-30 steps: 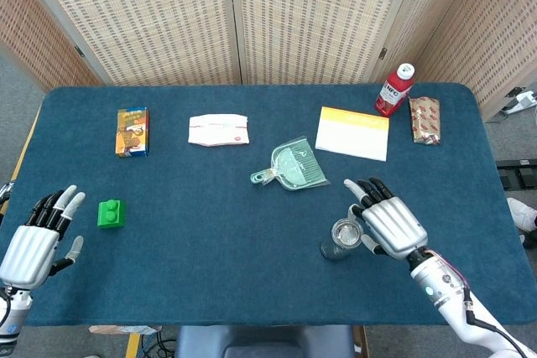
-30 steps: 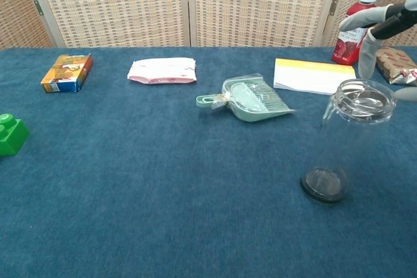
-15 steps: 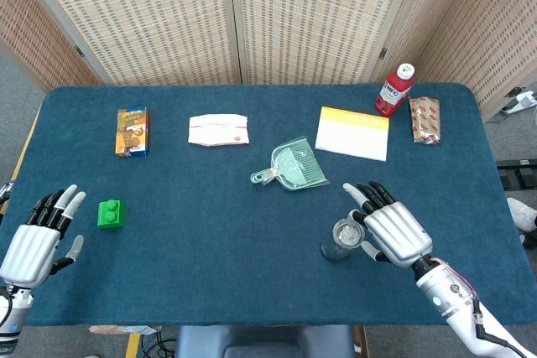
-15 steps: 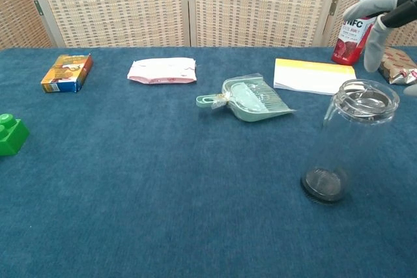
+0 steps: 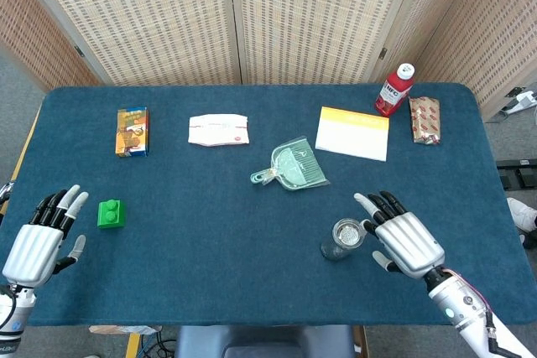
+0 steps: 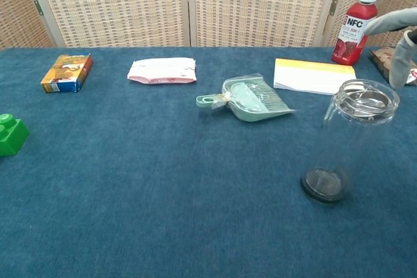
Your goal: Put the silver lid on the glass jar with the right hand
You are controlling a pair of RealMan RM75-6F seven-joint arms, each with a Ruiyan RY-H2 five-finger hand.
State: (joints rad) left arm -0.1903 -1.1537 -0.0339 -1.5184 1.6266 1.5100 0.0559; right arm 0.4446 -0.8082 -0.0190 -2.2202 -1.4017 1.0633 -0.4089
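So the silver lid (image 6: 365,100) already sits on the mouth of the glass jar (image 5: 341,239), and the jar stands just to the inner side of the right hand (image 5: 406,241), close but not touching. That hand is released, fingers spread, nothing in it. In the chest view only its fingertips (image 6: 399,63) show, at the frame edge just beyond the jar rim.

My read: the placing looks basically done, and what's left is getting clear without knocking anything. The jar is tall, narrow and light-looking, so I'd pull the hand straight out to its own side, keeping the thumb away from the rim. I can't tell if the lid is fully level in the opening, so a check wouldn't hurt.

As for contents, the jar looks empty, just clear glass down to the dark base.

The left hand (image 5: 35,243) hangs far across the table from the right one, also released and empty, with a green block (image 5: 109,213) just beside it.
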